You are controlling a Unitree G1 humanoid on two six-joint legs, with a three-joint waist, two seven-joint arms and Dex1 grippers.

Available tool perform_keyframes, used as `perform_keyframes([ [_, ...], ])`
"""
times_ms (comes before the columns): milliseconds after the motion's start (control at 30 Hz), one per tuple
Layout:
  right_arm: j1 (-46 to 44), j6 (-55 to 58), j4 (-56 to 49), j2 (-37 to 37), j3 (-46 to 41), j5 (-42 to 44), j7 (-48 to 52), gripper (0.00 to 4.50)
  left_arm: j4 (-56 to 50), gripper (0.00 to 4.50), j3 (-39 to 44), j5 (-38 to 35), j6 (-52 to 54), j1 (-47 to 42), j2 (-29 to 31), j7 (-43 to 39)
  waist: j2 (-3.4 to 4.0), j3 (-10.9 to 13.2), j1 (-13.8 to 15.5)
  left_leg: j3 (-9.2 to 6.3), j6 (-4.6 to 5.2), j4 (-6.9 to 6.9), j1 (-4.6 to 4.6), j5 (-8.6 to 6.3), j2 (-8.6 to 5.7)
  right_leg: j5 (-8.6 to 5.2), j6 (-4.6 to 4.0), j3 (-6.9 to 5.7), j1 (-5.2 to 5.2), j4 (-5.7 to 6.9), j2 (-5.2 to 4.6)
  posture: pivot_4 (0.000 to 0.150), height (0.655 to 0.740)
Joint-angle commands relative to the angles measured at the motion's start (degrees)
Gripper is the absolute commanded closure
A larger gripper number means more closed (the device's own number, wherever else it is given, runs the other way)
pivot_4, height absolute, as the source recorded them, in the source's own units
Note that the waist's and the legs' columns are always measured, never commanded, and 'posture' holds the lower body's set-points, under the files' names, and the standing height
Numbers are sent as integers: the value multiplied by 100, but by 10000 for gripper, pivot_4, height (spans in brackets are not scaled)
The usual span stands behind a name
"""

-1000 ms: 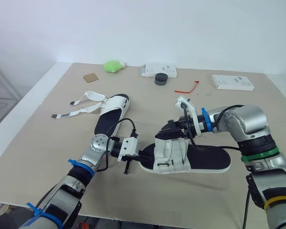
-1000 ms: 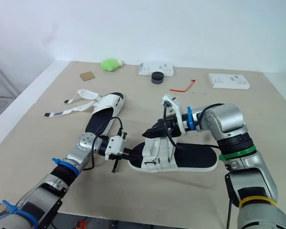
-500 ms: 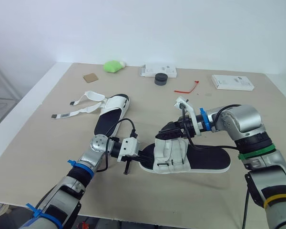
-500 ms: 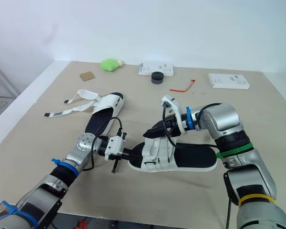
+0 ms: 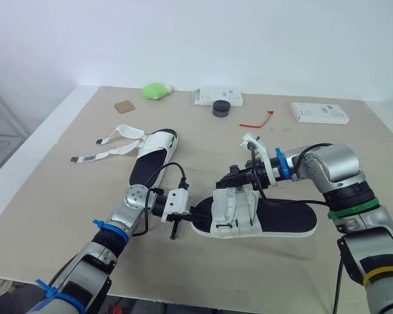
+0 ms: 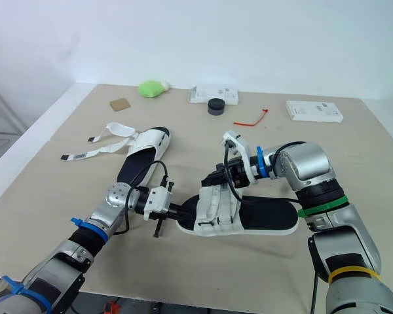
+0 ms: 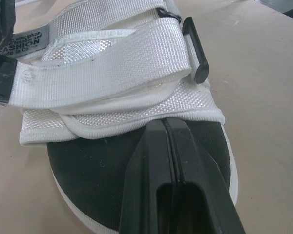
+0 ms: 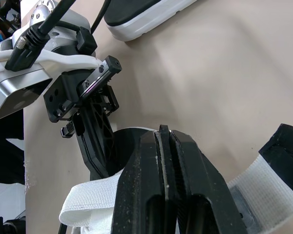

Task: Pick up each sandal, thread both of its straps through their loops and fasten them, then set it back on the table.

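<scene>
Fingers closed on both: our right gripper (image 5: 228, 182) holds the sandal's (image 5: 283, 220) strap (image 5: 234, 208), which we judge fastened; left gripper (image 5: 200, 213) steadies the toe.

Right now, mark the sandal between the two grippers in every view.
Left eye view: sandal, centre, lying flat.
Right eye view: same spot.
Left wrist view: sandal just past the left gripper.
Right wrist view: its white strap beneath the right gripper.
Shared landmark: the left gripper at its toe.
</scene>
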Motion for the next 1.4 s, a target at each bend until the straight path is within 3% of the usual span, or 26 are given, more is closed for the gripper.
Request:
perform_keyframes([
  [33, -133, 139, -318, -158, -228, 289, 255, 44228, 758, 45000, -509, 853, 404, 553, 249, 13, 0, 0, 0, 0, 0, 0, 0, 0, 0, 0, 0, 0, 0, 0, 0, 1500, 7400],
  [167, -243, 357, -681, -305, -603, 704, 424, 44228, 769, 45000, -509, 857, 396, 546, 244, 11, 4, 2, 0, -1, 0, 0, -1, 0, 0, -1, 0, 0, -1, 0, 0, 1500, 7400],
  [533, 675, 869, -3401, -995, -1684, 2076, 115, 44228, 842, 45000, -518, 868, 369, 505, 241, -23, -3, 4, 2, -1, -18, -1, -3, -11, 3, -5, 3, -2, -1, -1, -3, 1500, 7400],
  [600, 1282, 387, -4273, -1368, -1604, 1916, 157, 44228, 888, 45000, -514, 873, 361, 472, 232, -33, 1, 2, 6, 1, -16, -1, -5, -10, 3, -10, 6, -1, -2, -2, -4, 1500, 7400],
  [700, 2709, -990, -5508, -2289, -1113, 827, 159, 44228, 940, 45000, -517, 877, 355, 424, 225, -69, -26, -6, 22, -5, -18, -1, -12, -11, 1, -29, 18, -9, 2, -2, -3, 1500, 7400],
  [933, 4064, -2424, -5656, -2896, -748, -269, 40, 44228, 991, 45000, -536, 865, 373, 298, 221, -197, -34, 4, -9, 27, -45, 13, 5, -27, 6, -25, 42, -11, 6, -3, -29, 1500, 7400],
  [1067, 4351, -2536, -5488, -2674, -549, -369, -144, 44228, 1039, 45000, -543, 864, 372, 213, 192, -249, -44, 5, -8, 24, -49, 11, 12, -30, 21, -26, 40, -14, 6, -4, -46, 1500, 7400],
  [1200, 4203, -1911, -5363, -2499, -879, 396, -75, 31123, 1043, 45000, -536, 866, 385, 165, 163, -294, -51, 11, -2, 35, -47, 11, 11, -29, 5, -24, 38, -13, 6, -3, -51, 1500, 7400],
  [1233, 4087, -1577, -5292, -2453, -1026, 730, -106, 24431, 1033, 45000, -530, 861, 401, 152, 157, -306, -55, 13, -1, 43, -44, 11, 11, -27, 5, -25, 37, -15, 6, -3, -48, 1500, 7400],
  [1300, 3865, -982, -5090, -2369, -1438, 1529, -103, 15369, 1014, 45000, -526, 856, 419, 142, 152, -323, -56, 18, 0, 40, -40, 11, 10, -25, 7, -26, 35, -20, 7, -3, -44, 1500, 7400],
  [1400, 3708, -452, -4687, -2516, -2106, 2388, 92, 15369, 980, 45000, -532, 850, 433, 155, 153, -336, -66, 25, 3, 41, -38, 11, 9, -24, 7, -25, 35, -20, 8, -4, -45, 1500, 7400],
])
